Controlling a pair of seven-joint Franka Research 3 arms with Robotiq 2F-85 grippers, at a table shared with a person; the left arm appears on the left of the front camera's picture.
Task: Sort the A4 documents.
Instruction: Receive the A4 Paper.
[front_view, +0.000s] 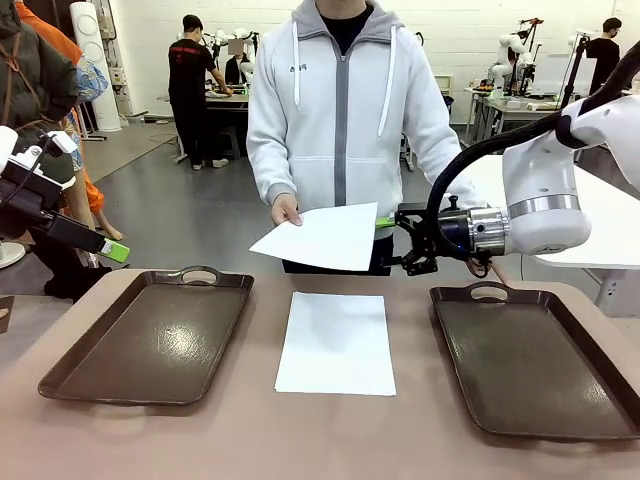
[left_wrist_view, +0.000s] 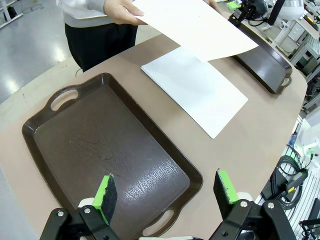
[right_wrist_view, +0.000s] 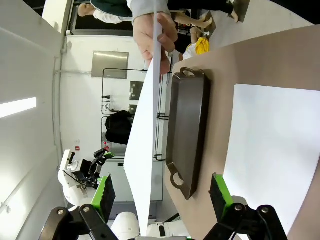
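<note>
Table (front_view: 250, 440): tan top, with a person standing across from me.
Left gripper (left_wrist_view: 165, 187): my fingers are wide apart, hovering at the table's left side.
Left tray (front_view: 150, 340): dark brown, handles at both ends.
Flat sheet (front_view: 337, 343): white paper lying between the trays.
Raised sheet (front_view: 318, 238): pinched by the person's hand (front_view: 286, 210).
Right gripper (right_wrist_view: 162, 195): my fingers are spread either side of the raised sheet's edge, not clamped.
Right tray (front_view: 530, 370): dark brown.
</note>
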